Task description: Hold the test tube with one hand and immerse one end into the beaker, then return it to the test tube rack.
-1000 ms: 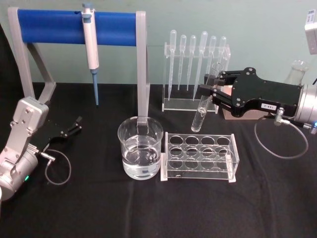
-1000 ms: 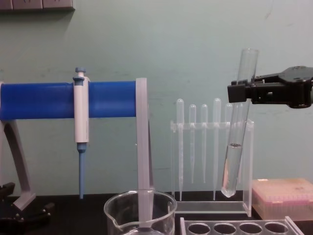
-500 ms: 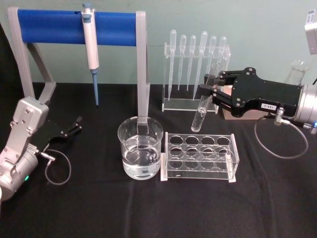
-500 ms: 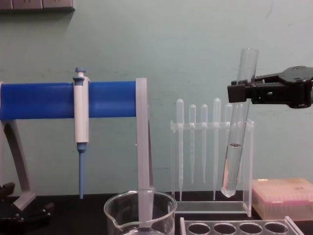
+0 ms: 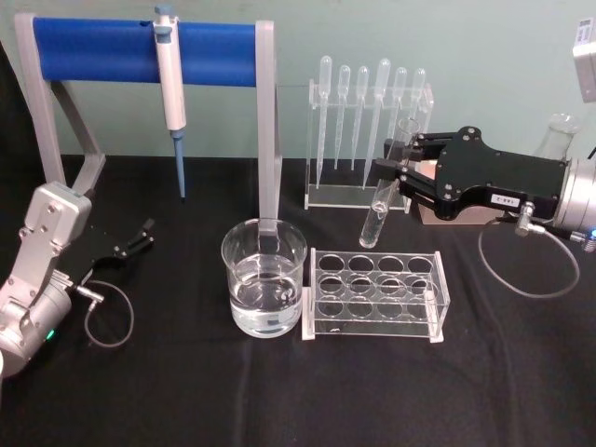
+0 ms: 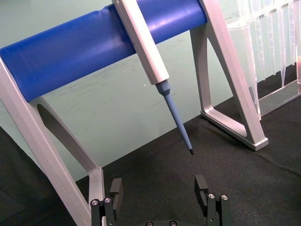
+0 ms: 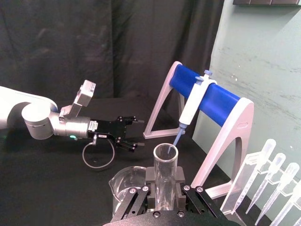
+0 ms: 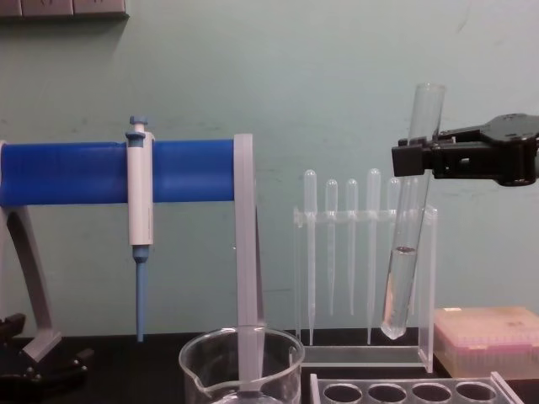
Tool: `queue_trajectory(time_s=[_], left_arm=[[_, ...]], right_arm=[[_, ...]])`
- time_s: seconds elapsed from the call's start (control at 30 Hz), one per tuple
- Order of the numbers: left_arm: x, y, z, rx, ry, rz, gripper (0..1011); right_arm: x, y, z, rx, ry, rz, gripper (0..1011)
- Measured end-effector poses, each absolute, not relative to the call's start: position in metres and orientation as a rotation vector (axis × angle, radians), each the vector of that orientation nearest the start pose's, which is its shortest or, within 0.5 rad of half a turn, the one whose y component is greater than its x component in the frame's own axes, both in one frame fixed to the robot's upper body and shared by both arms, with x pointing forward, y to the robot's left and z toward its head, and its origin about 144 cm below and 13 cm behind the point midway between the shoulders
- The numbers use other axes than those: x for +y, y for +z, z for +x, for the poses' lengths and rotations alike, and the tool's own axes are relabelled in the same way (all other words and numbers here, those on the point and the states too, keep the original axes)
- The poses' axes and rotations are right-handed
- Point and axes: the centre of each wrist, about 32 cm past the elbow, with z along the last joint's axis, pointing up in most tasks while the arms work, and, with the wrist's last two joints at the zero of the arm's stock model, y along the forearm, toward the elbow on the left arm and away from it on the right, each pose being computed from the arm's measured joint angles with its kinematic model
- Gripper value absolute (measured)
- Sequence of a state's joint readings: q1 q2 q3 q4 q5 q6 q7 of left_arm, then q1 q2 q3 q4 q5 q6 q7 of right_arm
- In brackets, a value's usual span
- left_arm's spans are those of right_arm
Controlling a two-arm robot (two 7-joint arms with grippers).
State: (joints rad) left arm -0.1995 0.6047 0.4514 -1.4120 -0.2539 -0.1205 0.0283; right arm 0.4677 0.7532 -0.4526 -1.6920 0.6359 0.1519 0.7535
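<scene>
**Test tube held in the air behind the rack**

The right gripper is clamped on the upper part of the test tube. The tube hangs clear of the black table, slightly tilted, rounded end down, with some liquid in its lower part. In the head view it sits behind the rack and in front of the stand of plastic droppers. The beaker, partly filled with clear liquid, stands just left of the rack. The left gripper rests low at the table's left side, fingers spread apart, near the blue stand.
</scene>
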Motion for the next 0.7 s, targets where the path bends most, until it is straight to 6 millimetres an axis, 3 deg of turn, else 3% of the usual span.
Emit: queue_trajectory(time_s=[0.7], left_arm=[[0.3097,1.1398,0.4886,-0.285,1.248,0.304,1000]], right_arm=[[-0.3015,1.3157,0.5240,-0.188,-0.437,-0.151,231]])
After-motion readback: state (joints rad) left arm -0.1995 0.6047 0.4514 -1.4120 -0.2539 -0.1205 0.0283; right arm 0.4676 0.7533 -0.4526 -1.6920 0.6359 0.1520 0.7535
